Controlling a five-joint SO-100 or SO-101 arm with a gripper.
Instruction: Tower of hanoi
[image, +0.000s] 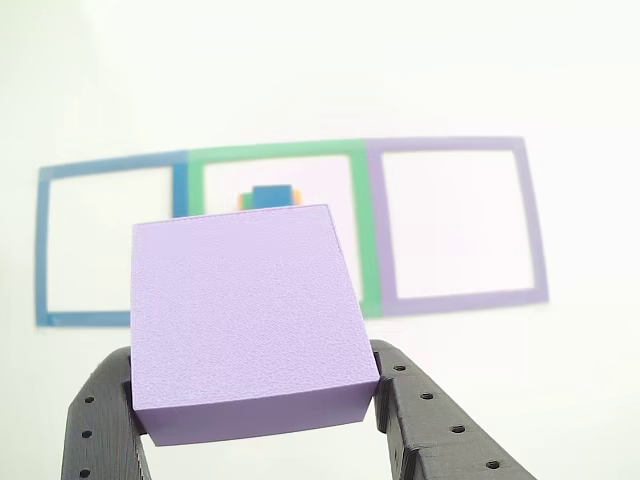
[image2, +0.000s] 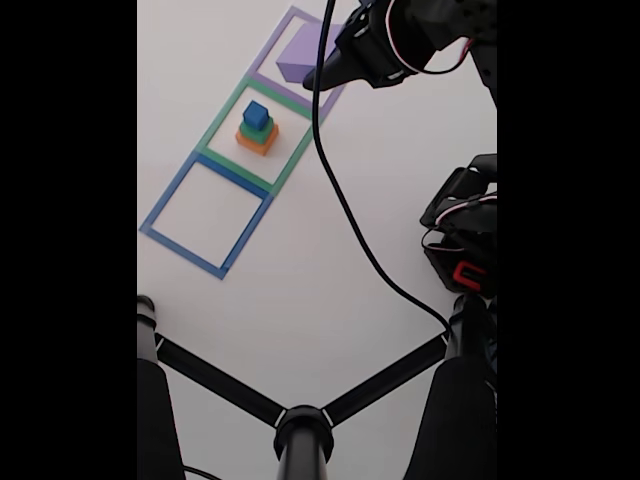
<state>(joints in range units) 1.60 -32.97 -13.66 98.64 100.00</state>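
Note:
My gripper (image: 255, 405) is shut on the large flat purple block (image: 245, 310), its dark fingers (image: 430, 420) pressing the block's left and right sides. In the fixed view the purple block (image2: 298, 52) sits in the gripper (image2: 318, 72) over the purple tape square (image2: 290, 18) at the top. The other blocks form a stack (image2: 257, 128) inside the green tape square (image2: 225, 125): orange at the bottom, green in the middle, the blue cube (image: 268, 196) on top. In the other view the purple block hides most of that stack.
The blue tape square (image2: 160, 215) holds nothing. A black cable (image2: 340, 200) hangs from the arm across the white table. The arm's base (image2: 465, 235) is at the right. Black stand legs (image2: 300, 430) spread across the bottom of the fixed view.

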